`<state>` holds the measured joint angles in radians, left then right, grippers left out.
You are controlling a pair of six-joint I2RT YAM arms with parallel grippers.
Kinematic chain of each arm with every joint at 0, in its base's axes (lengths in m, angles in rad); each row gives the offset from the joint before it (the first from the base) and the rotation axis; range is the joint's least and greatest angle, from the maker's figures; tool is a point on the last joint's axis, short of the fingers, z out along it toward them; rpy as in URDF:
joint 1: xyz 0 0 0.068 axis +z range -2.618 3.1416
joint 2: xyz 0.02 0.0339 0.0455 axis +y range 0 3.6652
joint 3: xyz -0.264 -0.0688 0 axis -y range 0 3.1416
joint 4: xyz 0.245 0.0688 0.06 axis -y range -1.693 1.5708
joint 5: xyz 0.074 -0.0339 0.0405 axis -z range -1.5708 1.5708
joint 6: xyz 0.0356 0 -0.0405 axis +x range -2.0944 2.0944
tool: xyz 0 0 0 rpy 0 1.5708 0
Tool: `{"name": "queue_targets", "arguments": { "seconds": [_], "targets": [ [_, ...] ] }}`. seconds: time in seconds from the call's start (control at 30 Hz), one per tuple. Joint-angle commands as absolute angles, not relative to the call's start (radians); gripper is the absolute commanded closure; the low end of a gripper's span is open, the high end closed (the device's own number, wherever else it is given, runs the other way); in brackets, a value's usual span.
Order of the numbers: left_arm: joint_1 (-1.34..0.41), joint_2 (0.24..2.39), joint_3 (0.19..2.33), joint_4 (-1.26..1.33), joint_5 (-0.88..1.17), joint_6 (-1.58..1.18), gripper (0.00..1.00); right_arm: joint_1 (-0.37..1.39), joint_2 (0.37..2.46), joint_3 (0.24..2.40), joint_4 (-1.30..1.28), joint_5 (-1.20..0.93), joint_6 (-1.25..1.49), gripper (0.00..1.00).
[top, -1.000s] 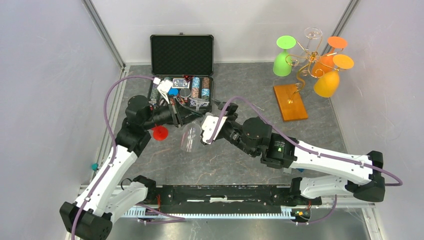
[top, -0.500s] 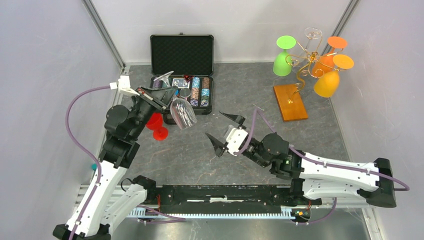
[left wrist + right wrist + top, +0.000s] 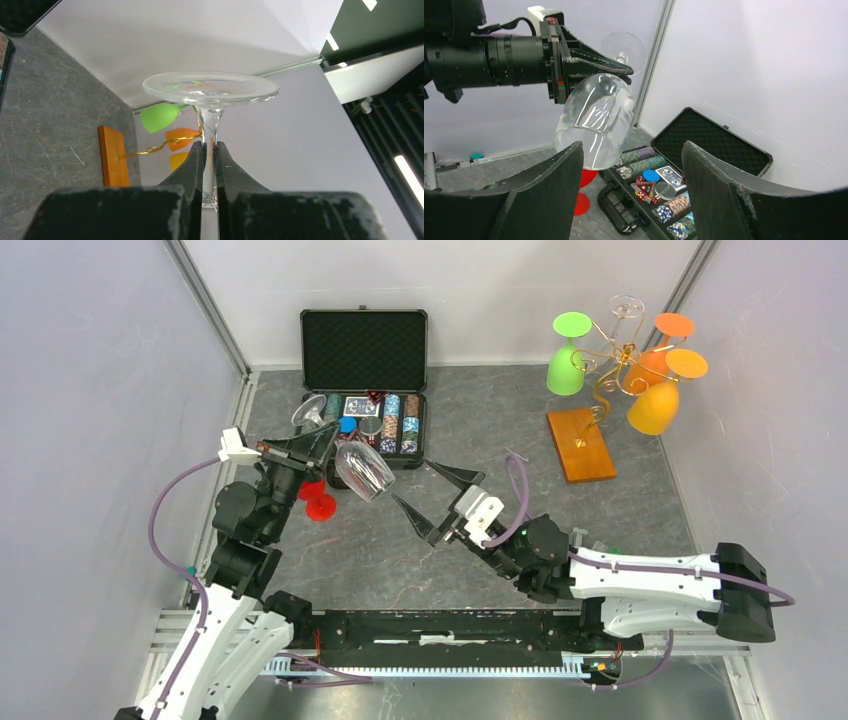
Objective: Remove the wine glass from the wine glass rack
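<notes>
As the right jaws reached toward the wine glass [image 3: 362, 470], wide open and empty, the left jaws alone pinched its stem; the handover seemed not yet complete.

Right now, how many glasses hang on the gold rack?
4: green glass at left, clear glass on top, orange glass at right, yellow-orange glass just nearer. Some may be hidden.

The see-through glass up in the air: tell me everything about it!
The clear wine glass looks like real glass: a rounded bowl, a thin stem and a flat round foot. It is empty and hangs tilted above the table, bowl lower, foot higher, near the black case. Only the left tool touches it, shut on the stem.
</notes>
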<state>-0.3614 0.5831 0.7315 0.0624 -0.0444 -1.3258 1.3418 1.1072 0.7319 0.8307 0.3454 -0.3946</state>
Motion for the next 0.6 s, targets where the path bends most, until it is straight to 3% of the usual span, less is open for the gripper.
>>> {"name": "queue_targets", "arguments": {
  "seconds": [0.0,0.17,0.57],
  "targets": [
    [-0.362,0.545,0.714,0.147,-0.118,-1.463,0.98,1.350,1.155,0.804,0.893,0.358,-0.354,0.25],
    [-0.361,0.550,0.711,0.160,-0.095,-1.495,0.98,1.356,1.192,0.822,0.868,0.371,-0.354,0.28],
    [-0.361,0.522,0.672,0.164,-0.070,-1.578,0.98,1.356,1.289,0.989,0.714,0.453,-0.276,0.54]
  ]
}}
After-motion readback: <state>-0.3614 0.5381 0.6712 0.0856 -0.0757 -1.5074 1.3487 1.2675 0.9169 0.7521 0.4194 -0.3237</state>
